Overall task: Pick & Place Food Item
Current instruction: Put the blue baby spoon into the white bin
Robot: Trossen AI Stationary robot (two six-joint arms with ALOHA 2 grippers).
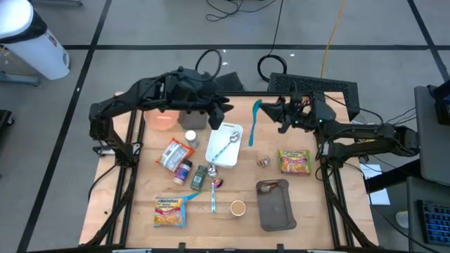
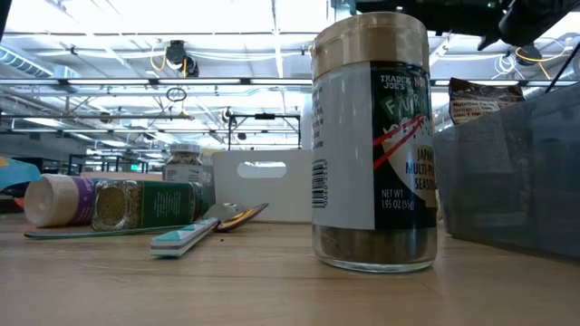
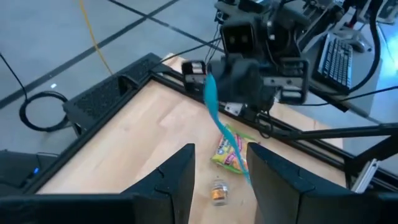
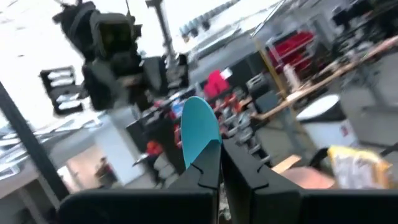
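The right gripper (image 1: 270,112) pinches a thin, flat teal spatula (image 1: 253,123) above the table's far side, its blade end held between the dark fingers (image 4: 208,168). The left gripper (image 3: 219,180) hovers over the white rectangular tray (image 1: 223,145), fingers parted and empty. A glossy yellow noodle packet (image 1: 294,161) lies flat on pale wood, partly hidden behind the handle in the left wrist view.

High view looks down at a slant; low view sits level beside a seasoning jar (image 2: 373,145).
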